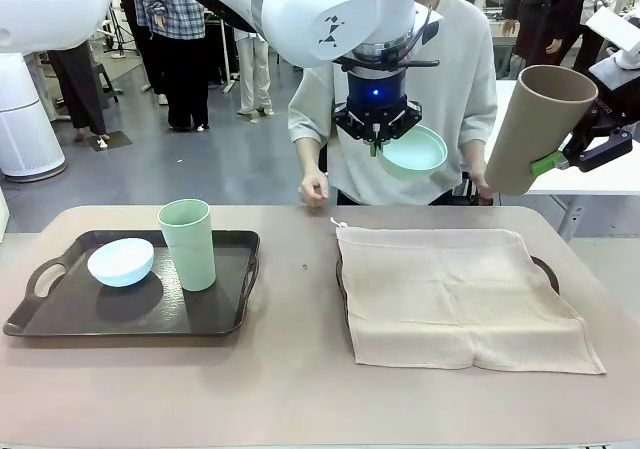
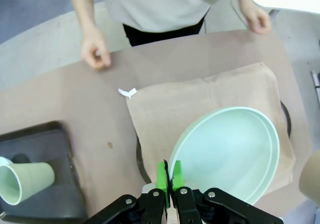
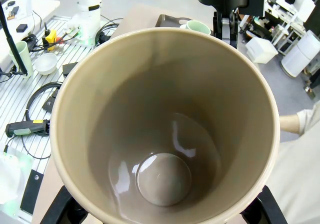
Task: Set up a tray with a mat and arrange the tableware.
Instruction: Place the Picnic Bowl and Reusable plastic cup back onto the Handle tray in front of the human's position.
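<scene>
mint green bowl point(image 1: 412, 152) hangs tilted high above the table's far edge, rim pinched betw. the pressed-together pads of the left gripper point(image 1: 376, 149); l. arm reaches across the middle, pointing down. under it a beige mat point(image 1: 460, 294) covers a dark tray point(image 1: 546, 269) on the table's right half. right gripper point(image 1: 545, 162) is up past the right edge, jaws wide around the tilted brown-tan cup point(image 1: 535, 124). pale blue bowl point(image 1: 121, 261) & pale green cup point(image 1: 188, 244) stand on the left tray point(image 1: 60, 314). person's hand point(image 1: 313, 189) rests at the far edge.

On the dark tray point(image 1: 60, 319) I see a pale blue bowl point(image 1: 121, 261) and an upright pale green cup point(image 1: 188, 243). Mint green bowl point(image 1: 415, 151) held tilted above the beige mat point(image 1: 455, 294); brown-tan cup point(image 1: 535, 124) aloft, tilted.
</scene>
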### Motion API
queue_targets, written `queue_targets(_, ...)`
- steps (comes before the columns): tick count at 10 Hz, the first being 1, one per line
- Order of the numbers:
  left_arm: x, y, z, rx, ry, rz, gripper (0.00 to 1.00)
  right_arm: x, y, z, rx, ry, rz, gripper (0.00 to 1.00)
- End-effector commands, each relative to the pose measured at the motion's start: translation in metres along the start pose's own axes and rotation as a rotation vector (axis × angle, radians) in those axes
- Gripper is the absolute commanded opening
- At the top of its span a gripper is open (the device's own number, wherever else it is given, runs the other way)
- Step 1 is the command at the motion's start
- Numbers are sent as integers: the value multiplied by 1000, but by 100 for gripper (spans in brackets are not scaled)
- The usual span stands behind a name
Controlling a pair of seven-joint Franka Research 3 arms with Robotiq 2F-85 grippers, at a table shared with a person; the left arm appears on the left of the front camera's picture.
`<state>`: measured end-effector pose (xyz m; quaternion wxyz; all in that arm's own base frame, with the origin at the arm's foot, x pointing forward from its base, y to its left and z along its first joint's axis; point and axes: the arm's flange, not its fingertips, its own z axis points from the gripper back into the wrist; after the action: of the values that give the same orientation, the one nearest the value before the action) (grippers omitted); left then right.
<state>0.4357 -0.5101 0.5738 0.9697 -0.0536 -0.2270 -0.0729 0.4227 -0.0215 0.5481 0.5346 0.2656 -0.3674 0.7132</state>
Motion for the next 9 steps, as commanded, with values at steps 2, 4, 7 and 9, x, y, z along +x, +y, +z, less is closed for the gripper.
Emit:
queue_targets(2, 0, 3, 3, -1, 0, -9, 0, -1, 0, -2, -3, -3, 1, 10)
queue_targets(4, 0, 0, 0, 0, 0, 0, 4, 0, 0, 0, 0, 0, 0, 81)
queue_targets(7, -18, 14, -71, -102, 133, 52, 4, -63, -4, -41, 25, -27, -32, 81)
queue_targets(9, -33, 17, -107, -98, 178, 60, 4, -98, 0, -62, 37, -15, -43, 81)
